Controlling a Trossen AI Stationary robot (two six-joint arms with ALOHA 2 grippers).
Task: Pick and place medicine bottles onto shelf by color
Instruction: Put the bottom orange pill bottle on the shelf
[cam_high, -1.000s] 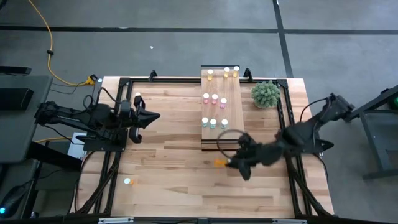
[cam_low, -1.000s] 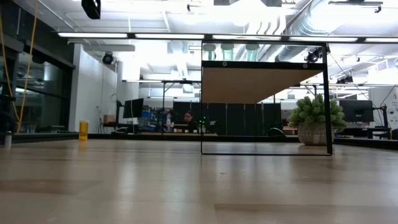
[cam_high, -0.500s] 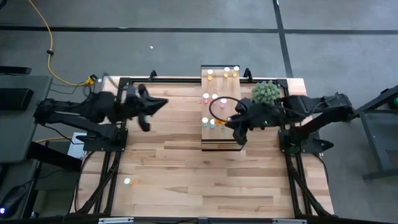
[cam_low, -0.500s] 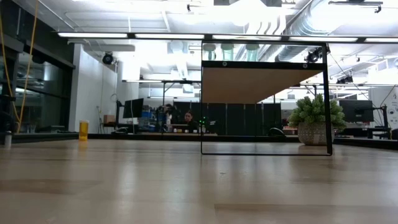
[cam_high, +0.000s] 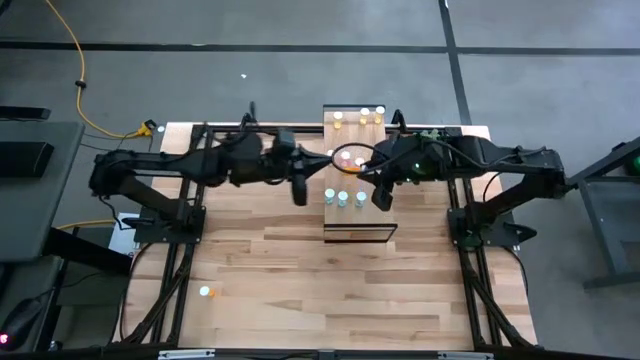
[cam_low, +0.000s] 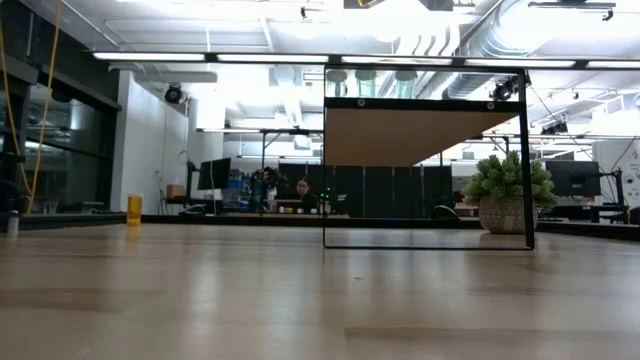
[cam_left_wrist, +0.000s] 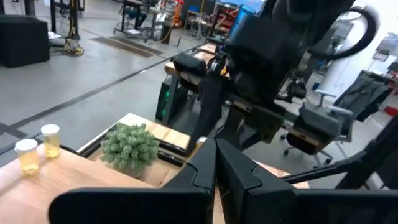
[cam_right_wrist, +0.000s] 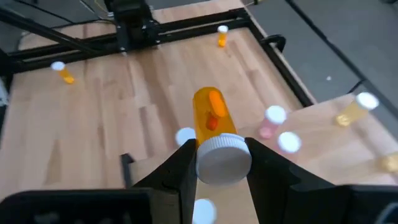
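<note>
Overhead, a pale plank-wood table (cam_high: 270, 255) with a black frame stands on grey floor; an open workshop shows beyond. A long light-wood shelf (cam_high: 358, 228) with dark edges runs from the far edge's middle, carrying small white-capped medicine bottles (cam_high: 344, 198). Above it, the right gripper (cam_right_wrist: 214, 163) grasps an orange white-capped bottle (cam_right_wrist: 213, 127) by its cap. The left gripper (cam_left_wrist: 216, 167), clenched and empty, hovers just beside the shelf.

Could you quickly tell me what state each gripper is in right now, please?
Left gripper: fingers shut, holding nothing.
Right gripper: fingers shut on an orange medicine bottle with a white cap.
</note>
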